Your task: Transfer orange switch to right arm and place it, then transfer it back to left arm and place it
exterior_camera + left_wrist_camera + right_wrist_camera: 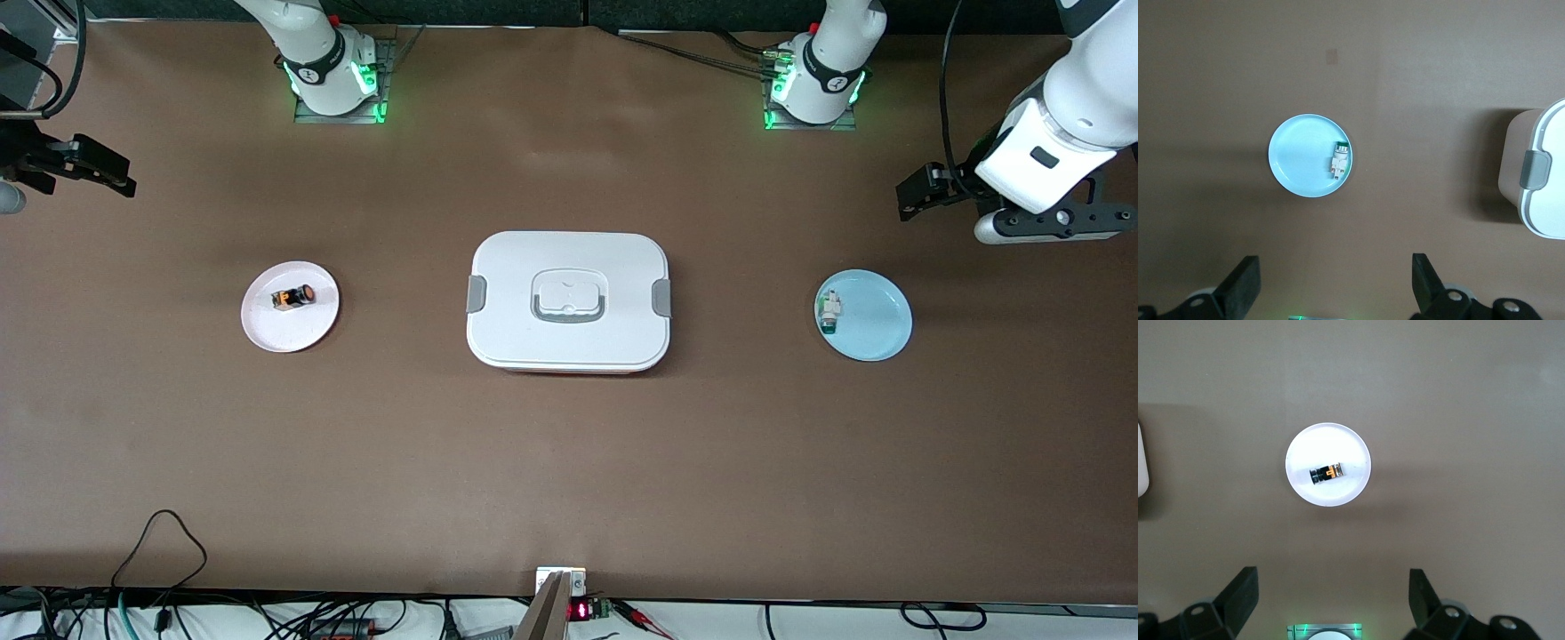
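Observation:
The orange switch (294, 296) lies on its side on a pink plate (284, 333) toward the right arm's end of the table. It also shows in the right wrist view (1327, 473), on that plate (1328, 447). The white box (569, 302) stands closed at the table's middle. My right gripper (116, 176) is open and empty, up in the air past the pink plate at its end; its jaws stand wide apart (1331, 593). My left gripper (916, 196) is open and empty, high near the blue plate; its jaws stand wide apart (1336, 280).
A blue plate (876, 333) toward the left arm's end holds a white-and-green component (830, 311), also in the left wrist view (1339, 160). The box's edge with a grey clip shows there (1545, 173). Cables lie along the table's near edge (160, 542).

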Tool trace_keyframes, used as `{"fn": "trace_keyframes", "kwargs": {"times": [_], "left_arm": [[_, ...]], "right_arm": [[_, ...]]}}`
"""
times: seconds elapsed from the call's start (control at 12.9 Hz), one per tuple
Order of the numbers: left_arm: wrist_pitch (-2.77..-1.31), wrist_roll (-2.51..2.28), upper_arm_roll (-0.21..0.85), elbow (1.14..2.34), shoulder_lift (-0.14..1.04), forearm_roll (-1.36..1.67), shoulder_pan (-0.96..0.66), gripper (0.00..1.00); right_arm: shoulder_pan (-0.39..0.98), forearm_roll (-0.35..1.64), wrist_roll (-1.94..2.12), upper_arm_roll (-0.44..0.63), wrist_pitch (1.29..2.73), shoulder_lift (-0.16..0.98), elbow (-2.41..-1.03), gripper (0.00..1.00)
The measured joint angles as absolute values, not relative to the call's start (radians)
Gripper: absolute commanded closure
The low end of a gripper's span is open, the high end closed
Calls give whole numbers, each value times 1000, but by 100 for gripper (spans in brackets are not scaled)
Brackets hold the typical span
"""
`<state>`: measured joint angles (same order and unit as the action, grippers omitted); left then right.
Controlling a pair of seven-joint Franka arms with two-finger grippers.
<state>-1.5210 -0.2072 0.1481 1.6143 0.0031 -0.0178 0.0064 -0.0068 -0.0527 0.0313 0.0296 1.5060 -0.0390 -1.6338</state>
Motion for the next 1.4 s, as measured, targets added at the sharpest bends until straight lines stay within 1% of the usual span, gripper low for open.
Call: {"fn": "trace_keyframes", "kwargs": {"times": [0.23,0.54,0.78,0.93,1.24,1.4], "left_arm": [[-1521,-207,148,1614,3,-18,6,0],[-1521,-207,148,1614,3,-18,6,0],[-1521,-207,148,1614,3,-18,6,0],[-1521,-207,148,1615,3,-18,6,0],[-1521,-207,148,1615,3,-18,6,0],[-1521,-207,148,1615,3,-18,6,0]], "right_arm": [[1,-53,31,29,1506,-18,-1634,0],[8,-52,31,29,1518,65,-1634,0],[40,-52,31,28,1563,119,-1634,0],[62,-52,31,27,1608,169,-1635,0],[63,-53,31,34,1719,293,-1636,0],[56,-55,31,37,1806,332,-1669,0]]}}
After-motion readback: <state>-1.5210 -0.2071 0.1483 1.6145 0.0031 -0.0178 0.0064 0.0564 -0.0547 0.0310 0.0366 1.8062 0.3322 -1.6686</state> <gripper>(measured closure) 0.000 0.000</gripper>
